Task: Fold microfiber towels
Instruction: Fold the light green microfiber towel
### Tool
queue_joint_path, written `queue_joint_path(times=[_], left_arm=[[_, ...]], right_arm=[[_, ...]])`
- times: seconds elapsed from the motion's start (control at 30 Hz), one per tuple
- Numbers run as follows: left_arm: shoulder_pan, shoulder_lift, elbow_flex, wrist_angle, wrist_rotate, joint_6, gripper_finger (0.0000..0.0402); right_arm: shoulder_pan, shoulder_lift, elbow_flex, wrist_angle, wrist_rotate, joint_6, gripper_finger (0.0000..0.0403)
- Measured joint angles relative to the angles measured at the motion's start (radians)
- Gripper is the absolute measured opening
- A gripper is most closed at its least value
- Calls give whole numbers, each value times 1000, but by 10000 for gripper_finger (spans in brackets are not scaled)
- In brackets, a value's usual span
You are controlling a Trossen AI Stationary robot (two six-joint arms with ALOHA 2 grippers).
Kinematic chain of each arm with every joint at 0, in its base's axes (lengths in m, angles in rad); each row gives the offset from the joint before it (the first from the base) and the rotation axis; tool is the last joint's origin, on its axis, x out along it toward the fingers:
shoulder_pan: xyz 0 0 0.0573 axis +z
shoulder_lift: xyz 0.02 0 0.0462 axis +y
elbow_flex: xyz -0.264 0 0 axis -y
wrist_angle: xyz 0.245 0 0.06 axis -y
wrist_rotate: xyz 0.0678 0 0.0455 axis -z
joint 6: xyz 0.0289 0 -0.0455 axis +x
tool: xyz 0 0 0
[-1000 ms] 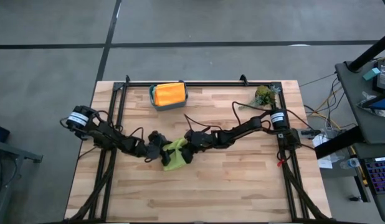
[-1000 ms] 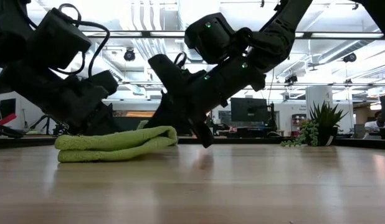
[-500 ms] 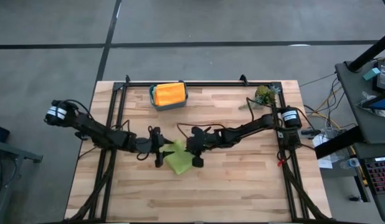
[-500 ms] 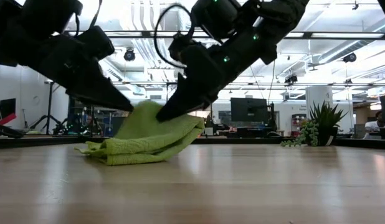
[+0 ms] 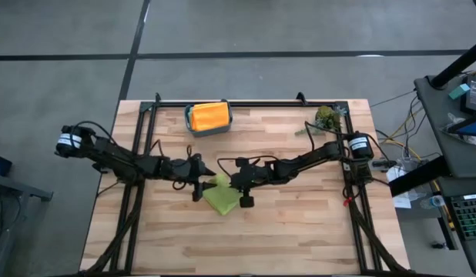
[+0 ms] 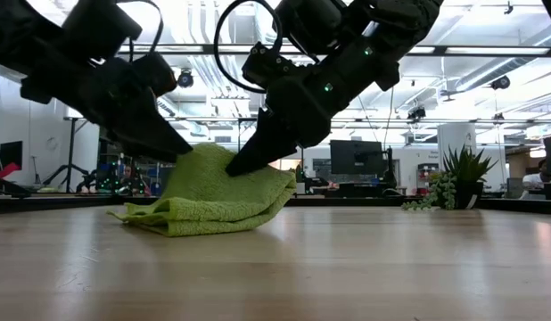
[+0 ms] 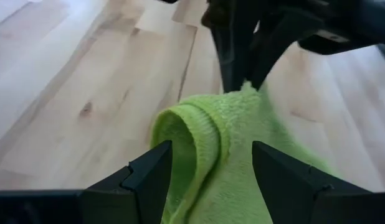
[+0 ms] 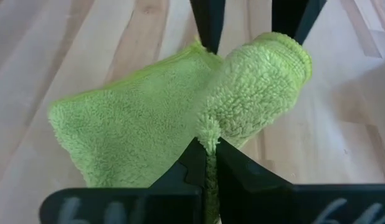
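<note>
My right gripper (image 8: 207,163) is now pinching the lime green towel (image 5: 221,195) mid-table, just below the teal bin (image 5: 209,118), lifting its edge into a peak, left gripper (image 7: 208,163) gaping around the fold

Overhead, table-level and two close wrist cameras share the lime green towel (image 5: 221,196).

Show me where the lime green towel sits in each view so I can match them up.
High view: lime green towel mid-table, between both grippers.
Low view: left of centre, bunched on the table.
Left wrist view: centre, between open fingers.
Right wrist view: centre, edge pinched.
Shared landmark: right gripper shut on the towel's raised edge.
</note>
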Motion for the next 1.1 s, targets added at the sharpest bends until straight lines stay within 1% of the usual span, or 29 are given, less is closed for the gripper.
queue_joint_path(times=[0.17,0.27,0.37,0.53,0.6,0.67,0.8,0.9,1.0,1.1], left_arm=[[32,50,-1,6,26,0,206],[41,81,-1,54,103,-16,211],[40,99,3,66,129,-28,234],[45,133,3,95,111,1,282],[45,152,3,130,110,24,292],[44,174,3,153,110,46,293],[44,216,3,199,132,79,281],[44,235,3,221,167,80,261],[44,243,3,218,173,80,223],[44,238,3,222,173,86,164]], right_arm=[[-1,0,0,-1,1,-9,9],[0,0,0,0,0,-8,9],[0,0,0,0,0,-8,9],[0,0,0,0,0,-8,9],[0,0,0,0,0,-7,9],[0,0,0,-1,0,-7,9],[0,0,0,-1,0,-9,9],[0,0,0,0,1,-8,9],[-1,0,0,0,2,-9,9],[-1,0,0,0,17,-9,9]])
